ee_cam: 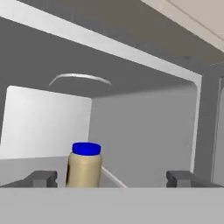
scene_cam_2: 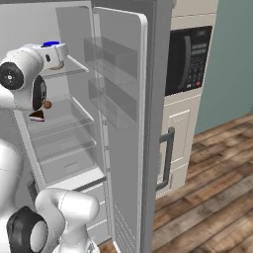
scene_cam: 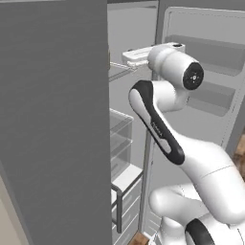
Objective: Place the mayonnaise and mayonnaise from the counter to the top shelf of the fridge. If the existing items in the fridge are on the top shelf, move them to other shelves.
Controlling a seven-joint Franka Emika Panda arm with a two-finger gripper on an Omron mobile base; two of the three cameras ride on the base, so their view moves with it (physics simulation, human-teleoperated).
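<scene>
One mayonnaise jar (ee_cam: 85, 168), cream-bodied with a blue lid, stands upright on the top shelf (scene_cam_2: 74, 68) inside the fridge (scene_cam_2: 64, 20). My gripper (ee_cam: 113, 178) is open at shelf height, and the jar is just ahead of it, nearer the left fingertip (ee_cam: 41, 178), untouched. In the right base view the blue lid (scene_cam_2: 51, 44) peeks over my white hand. On the shelf below lie the existing items: an orange-brown ball (scene_cam_2: 47, 105) and a dark, pink-tinged thing (scene_cam_2: 37, 116). The counter is out of view.
The fridge's right door (scene_cam_2: 123, 99) stands open with clear racks on its inside. The grey left door (scene_cam: 52, 119) fills the near left. White drawers (scene_cam: 125, 191) sit at the fridge's bottom. A black microwave (scene_cam_2: 190, 59) is set in the cabinet to the right.
</scene>
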